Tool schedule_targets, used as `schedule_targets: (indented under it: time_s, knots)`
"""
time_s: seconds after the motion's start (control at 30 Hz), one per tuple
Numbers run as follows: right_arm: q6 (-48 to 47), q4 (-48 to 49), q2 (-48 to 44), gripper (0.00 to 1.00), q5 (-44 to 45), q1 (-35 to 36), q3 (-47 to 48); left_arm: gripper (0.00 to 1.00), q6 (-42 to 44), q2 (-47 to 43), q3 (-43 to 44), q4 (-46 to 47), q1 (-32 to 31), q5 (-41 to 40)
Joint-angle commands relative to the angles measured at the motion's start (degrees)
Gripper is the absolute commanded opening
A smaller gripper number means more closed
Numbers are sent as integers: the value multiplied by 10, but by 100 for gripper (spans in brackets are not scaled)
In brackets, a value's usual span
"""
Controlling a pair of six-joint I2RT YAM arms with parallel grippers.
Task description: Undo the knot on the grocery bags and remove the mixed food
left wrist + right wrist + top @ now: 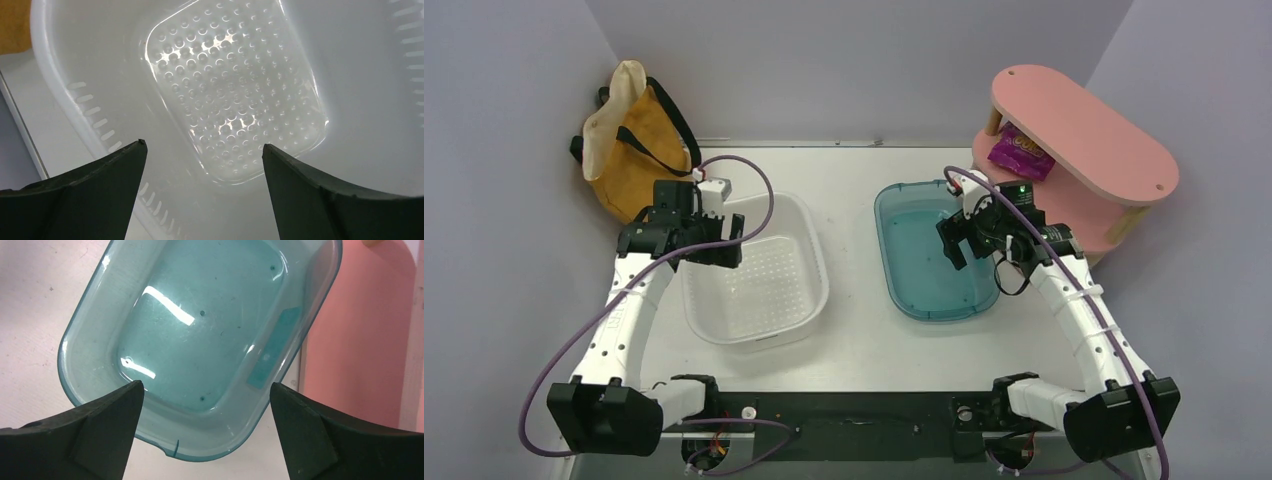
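The mustard-brown tote of the grocery bags (pixel 634 165) leans in the far left corner, black straps hanging over it. A pale peach-cream panel of the tote itself shows at the top. The mixed food is hidden. My left gripper (pixel 732 240) hovers open over the left side of the white tub (pixel 816 262), just right of the tote. In the left wrist view the left gripper (pixel 204 145) holds nothing, and the tote's corner (pixel 12 25) shows at top left. My right gripper (pixel 952 245) hangs open over the teal tub (pixel 882 240); in its wrist view the right gripper (pixel 206 384) is also empty.
The white tub (pixel 100 75) with a dimpled floor and the teal tub (pixel 85 325) stand side by side mid-table, nothing inside either. A pink two-level shelf (pixel 1074 130) stands at the far right with a purple snack packet (pixel 1021 152) on its lower level. Walls enclose the table.
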Motion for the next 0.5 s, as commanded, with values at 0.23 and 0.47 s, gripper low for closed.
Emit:
schedule_targets:
  time_s: [0.23, 0.47]
  knots:
    - [54, 69, 188, 85, 52, 27, 89, 85, -18, 146, 52, 36, -88, -23]
    - [31, 99, 350, 83, 54, 27, 180, 85, -28, 262, 95, 116, -90, -23]
